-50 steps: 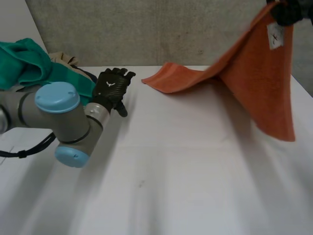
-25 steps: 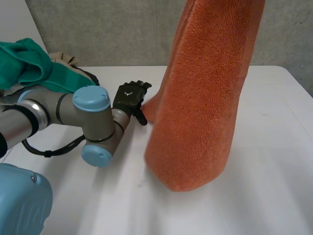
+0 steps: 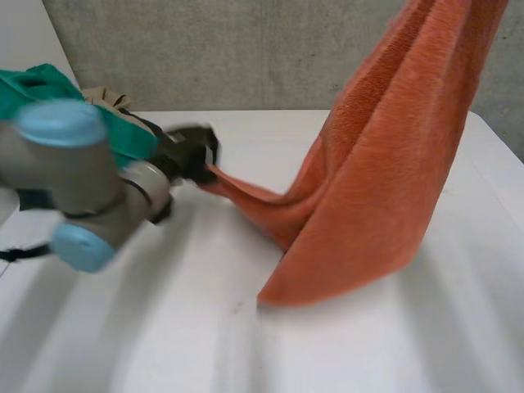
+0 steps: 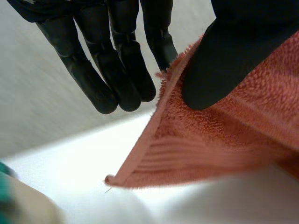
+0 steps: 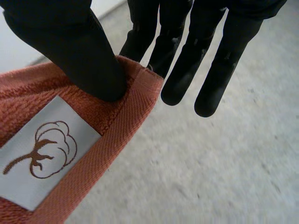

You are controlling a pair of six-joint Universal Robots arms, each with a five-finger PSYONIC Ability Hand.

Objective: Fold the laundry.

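An orange towel (image 3: 385, 180) hangs from high at the right, its lower part hanging above the white table (image 3: 246, 344). My left hand (image 3: 192, 151) holds the towel's low left corner just above the table and draws it out to the left. In the left wrist view the thumb (image 4: 233, 51) presses the towel's edge (image 4: 224, 140) against the fingers (image 4: 117, 70) behind it. In the right wrist view my right hand (image 5: 70, 51) pinches the raised corner of the towel (image 5: 117, 121) between thumb and fingers, beside a white label (image 5: 42, 154).
A pile of green cloth (image 3: 49, 106) with a beige piece (image 3: 106, 98) lies at the table's far left, behind my left arm (image 3: 74, 180). A grey wall stands behind the table.
My left hand reached the towel's low corner, closed on it and pulled it left. The hanging towel swung from the middle back toward the right.
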